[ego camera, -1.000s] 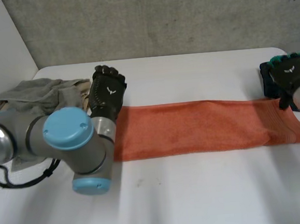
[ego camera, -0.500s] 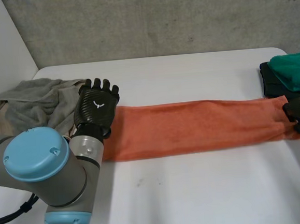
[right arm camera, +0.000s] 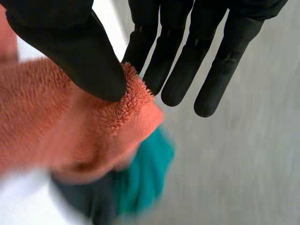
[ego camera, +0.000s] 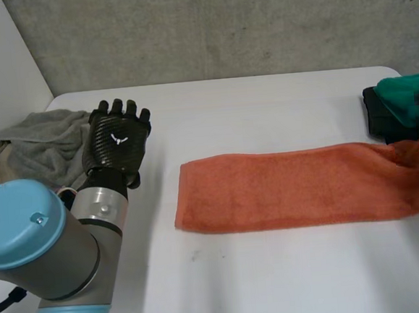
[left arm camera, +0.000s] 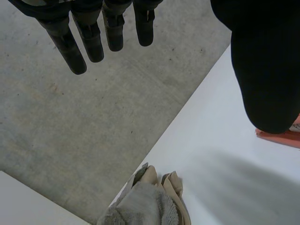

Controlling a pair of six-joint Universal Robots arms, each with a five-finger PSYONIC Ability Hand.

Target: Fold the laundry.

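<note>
The orange towel [ego camera: 284,188] is laid flat across the table [ego camera: 277,282], from centre to 3 o'clock. It is judged soft, light and limp, best taken at its corners. Its 3 o'clock end is pinched under the thumb of the right hand [right arm camera: 70,42]. The left hand [ego camera: 114,138] is held with fingers straight, holding nothing, at 9 o'clock by a grey heap [ego camera: 38,144]. Open room is seen at 6 o'clock; a teal stack [ego camera: 401,98] crowds 2 o'clock.
</note>
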